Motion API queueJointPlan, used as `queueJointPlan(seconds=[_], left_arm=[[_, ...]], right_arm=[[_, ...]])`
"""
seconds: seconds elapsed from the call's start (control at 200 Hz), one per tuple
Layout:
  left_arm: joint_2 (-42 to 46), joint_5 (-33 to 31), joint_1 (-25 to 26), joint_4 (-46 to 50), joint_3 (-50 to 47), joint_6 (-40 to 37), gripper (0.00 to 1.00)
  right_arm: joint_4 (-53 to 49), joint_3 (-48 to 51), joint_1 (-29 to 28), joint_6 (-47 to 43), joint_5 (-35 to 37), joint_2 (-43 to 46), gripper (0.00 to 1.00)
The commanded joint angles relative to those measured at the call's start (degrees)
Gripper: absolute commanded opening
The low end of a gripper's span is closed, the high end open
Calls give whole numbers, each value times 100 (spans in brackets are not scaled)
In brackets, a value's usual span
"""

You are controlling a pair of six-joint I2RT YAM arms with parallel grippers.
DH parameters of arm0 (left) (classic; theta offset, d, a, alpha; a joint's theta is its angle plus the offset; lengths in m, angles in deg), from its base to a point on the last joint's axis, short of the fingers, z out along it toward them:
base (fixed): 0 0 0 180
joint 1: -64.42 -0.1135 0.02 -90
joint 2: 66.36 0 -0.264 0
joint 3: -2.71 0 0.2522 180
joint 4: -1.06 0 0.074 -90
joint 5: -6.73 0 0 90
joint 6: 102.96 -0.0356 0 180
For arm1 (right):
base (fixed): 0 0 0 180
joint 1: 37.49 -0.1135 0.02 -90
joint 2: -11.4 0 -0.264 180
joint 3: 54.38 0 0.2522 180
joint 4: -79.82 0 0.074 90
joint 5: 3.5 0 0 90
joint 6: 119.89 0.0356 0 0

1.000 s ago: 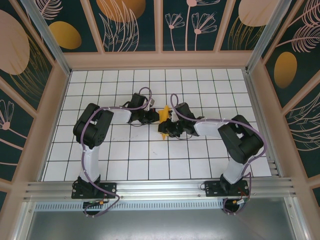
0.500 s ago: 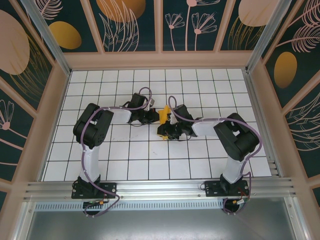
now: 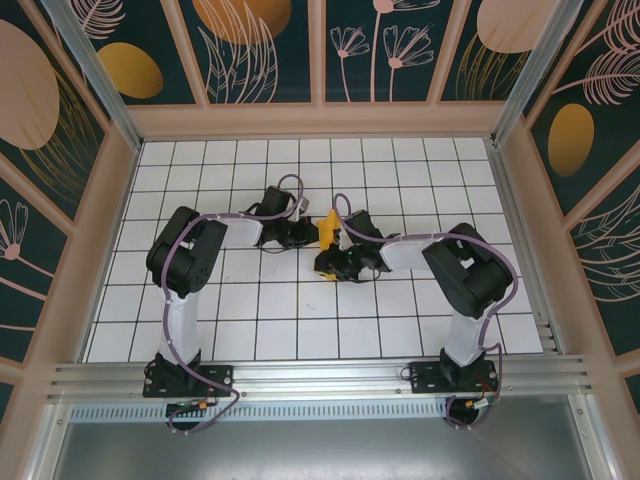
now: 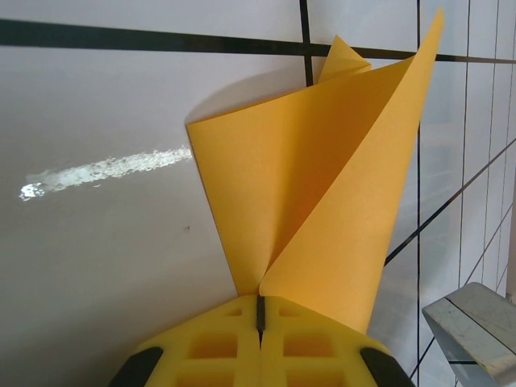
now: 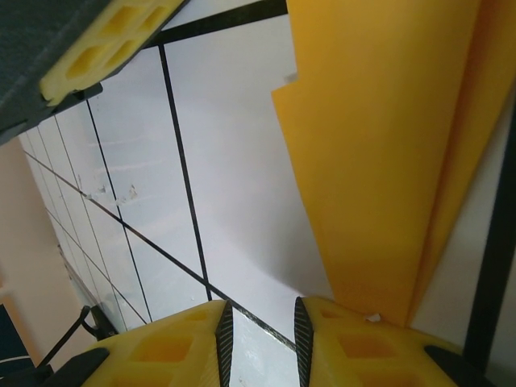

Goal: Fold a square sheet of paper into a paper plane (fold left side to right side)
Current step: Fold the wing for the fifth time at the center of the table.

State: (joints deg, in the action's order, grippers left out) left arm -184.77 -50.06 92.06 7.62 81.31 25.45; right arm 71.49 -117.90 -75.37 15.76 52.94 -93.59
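Observation:
The orange-yellow sheet of paper [image 3: 328,228] is bent double along a crease and stands up off the white grid table [image 3: 250,300] near its middle. My left gripper [image 3: 311,233] reaches in from the left. In the left wrist view this gripper [image 4: 260,305] is shut on the sheet's [image 4: 322,185] bottom corner, where both layers meet. My right gripper [image 3: 329,263] lies low just in front of the sheet. Its jaws [image 5: 258,339] stand a little apart over bare table, with the sheet [image 5: 387,145] lying against the outside of the right finger [image 5: 355,347].
In the right wrist view a yellow finger of the left gripper [image 5: 105,40] shows at top left. Tan frame rails [image 3: 320,120] and dark printed wall panels enclose the table. An aluminium rail [image 3: 320,378] carries both arm bases at the near edge.
The right arm's elbow and forearm have swung left, bringing its gripper closer under the sheet. The sheet looks much the same. The left arm has held still.

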Motion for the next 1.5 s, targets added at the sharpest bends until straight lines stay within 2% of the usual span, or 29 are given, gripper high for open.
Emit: queueJointPlan(seconds=[0.0,0.085,0.195,0.385,0.716,0.926,1.066,1.206,1.331,1.496], left_arm=[[-492,-942,-13,60,-41,-168,0],[-516,-966,-12,70,-25,-167,0],[-529,-955,-13,70,-24,-168,0],[-516,-941,-13,61,-41,-172,0],[-508,-953,-13,77,-34,-185,0],[-542,-966,-12,117,11,-209,0],[-552,-950,-13,114,19,-211,0],[-552,-957,-13,121,11,-216,0],[-530,-990,-13,127,-7,-226,0],[-530,-1030,-17,149,-24,-229,0]], right_arm=[[-661,-44,-146,-173,397,-264,31],[-644,8,-154,-167,454,-170,30],[-106,134,-144,-39,232,271,31],[-218,96,-163,-46,124,600,31],[-25,242,-199,101,46,169,31],[-309,176,-185,-63,190,74,31],[126,253,1,-160,-107,681,32],[157,152,436,-327,-361,1115,32],[-13,-100,851,-462,-251,982,31],[-184,-802,888,-679,-87,309,28]])
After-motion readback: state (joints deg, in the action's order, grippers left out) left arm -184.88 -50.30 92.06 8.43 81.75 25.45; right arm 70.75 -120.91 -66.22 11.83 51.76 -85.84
